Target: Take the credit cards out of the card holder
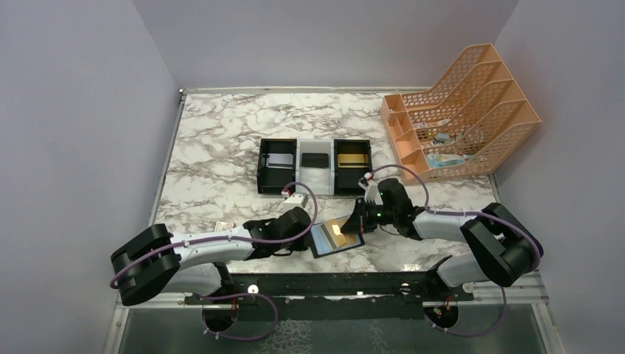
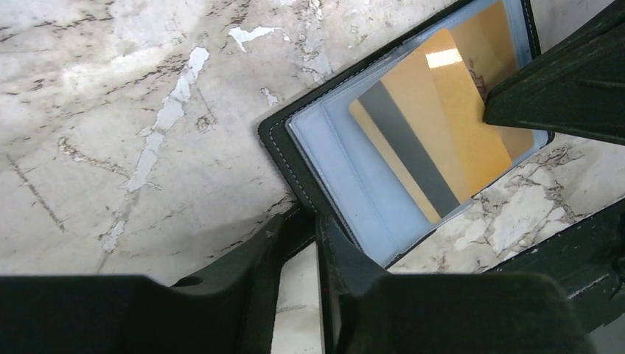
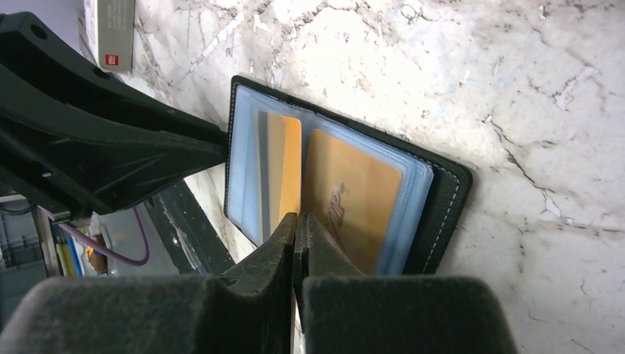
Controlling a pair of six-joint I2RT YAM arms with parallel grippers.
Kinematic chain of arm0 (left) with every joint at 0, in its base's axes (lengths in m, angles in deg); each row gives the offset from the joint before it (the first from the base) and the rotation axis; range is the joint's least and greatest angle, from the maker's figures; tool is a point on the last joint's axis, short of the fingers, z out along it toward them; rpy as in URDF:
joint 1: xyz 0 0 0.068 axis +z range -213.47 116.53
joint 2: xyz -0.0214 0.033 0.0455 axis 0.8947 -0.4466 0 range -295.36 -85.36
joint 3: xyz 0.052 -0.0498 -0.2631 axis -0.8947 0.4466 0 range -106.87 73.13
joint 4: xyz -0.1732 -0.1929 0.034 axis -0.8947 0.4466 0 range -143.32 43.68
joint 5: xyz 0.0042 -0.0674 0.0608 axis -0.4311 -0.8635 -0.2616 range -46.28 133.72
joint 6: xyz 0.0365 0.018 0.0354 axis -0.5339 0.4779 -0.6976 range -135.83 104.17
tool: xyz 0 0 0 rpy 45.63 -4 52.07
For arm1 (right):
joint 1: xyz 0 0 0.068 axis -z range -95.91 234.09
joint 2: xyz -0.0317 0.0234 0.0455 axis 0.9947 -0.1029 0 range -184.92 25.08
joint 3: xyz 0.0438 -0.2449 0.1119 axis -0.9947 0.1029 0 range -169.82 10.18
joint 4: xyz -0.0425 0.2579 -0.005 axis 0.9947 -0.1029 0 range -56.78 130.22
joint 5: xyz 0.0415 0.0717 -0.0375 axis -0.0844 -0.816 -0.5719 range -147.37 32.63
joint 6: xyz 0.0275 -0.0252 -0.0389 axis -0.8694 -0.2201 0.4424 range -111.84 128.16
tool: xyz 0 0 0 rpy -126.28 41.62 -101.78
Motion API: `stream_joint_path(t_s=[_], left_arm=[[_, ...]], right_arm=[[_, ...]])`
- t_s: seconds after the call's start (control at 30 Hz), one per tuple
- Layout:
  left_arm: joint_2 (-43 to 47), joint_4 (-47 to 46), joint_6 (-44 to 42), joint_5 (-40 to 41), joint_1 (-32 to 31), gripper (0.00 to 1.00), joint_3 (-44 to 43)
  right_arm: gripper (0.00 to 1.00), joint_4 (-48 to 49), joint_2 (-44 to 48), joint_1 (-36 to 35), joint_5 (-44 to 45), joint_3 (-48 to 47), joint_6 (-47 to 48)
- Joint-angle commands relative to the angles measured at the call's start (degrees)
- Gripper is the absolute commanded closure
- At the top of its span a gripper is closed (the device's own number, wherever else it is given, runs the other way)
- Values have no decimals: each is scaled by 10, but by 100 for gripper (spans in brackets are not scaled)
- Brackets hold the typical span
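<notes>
The card holder (image 1: pixel 328 245) lies open near the table's front edge, black outside (image 3: pixel 442 199) with bluish clear pocket panels (image 2: pixel 346 184). My left gripper (image 1: pixel 309 234) is slightly open at the black cover at its left corner (image 2: pixel 317 221). A gold credit card (image 2: pixel 442 125) with a dark stripe sits skewed in the pockets. Behind it shows a gold face with a logo (image 3: pixel 354 192). My right gripper (image 1: pixel 359 223) is shut, fingertips pressed together on the gold card's near edge (image 3: pixel 296 216). No silver-grey card shows inside the holder.
A black-white-black tray (image 1: pixel 298 168) stands mid-table, with a grey card (image 1: pixel 280 161) in its left compartment and a gold one (image 1: pixel 352 158) in its right. An orange file rack (image 1: pixel 461 110) fills the back right. A small white box with a red mark (image 3: pixel 109 29) lies left of the holder.
</notes>
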Motion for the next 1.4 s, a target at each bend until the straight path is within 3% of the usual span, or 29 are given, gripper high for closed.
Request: stream_joint_path(t_s=[0.0, 0.17, 0.37, 0.63, 0.77, 1.03, 1.37], left_arm=[[40, 31, -2, 20, 1, 70, 3], [76, -7, -8, -10, 0, 63, -13], [59, -132, -18, -84, 0, 63, 5], [-54, -158, -14, -85, 0, 78, -1], [-76, -153, -12, -77, 0, 88, 3], [-64, -84, -12, -33, -1, 94, 5], [-68, -75, -13, -33, -1, 95, 1]], right_arm=[[99, 20, -3, 4, -18, 11, -5], [99, 46, -22, 4, -36, 17, -19], [99, 42, -18, 4, -26, 19, -11], [99, 28, -13, 4, -24, 16, 2], [98, 16, -20, 4, -27, 8, 15], [75, 41, -30, 4, -35, 7, 4], [74, 91, -89, 4, -102, -6, 3]])
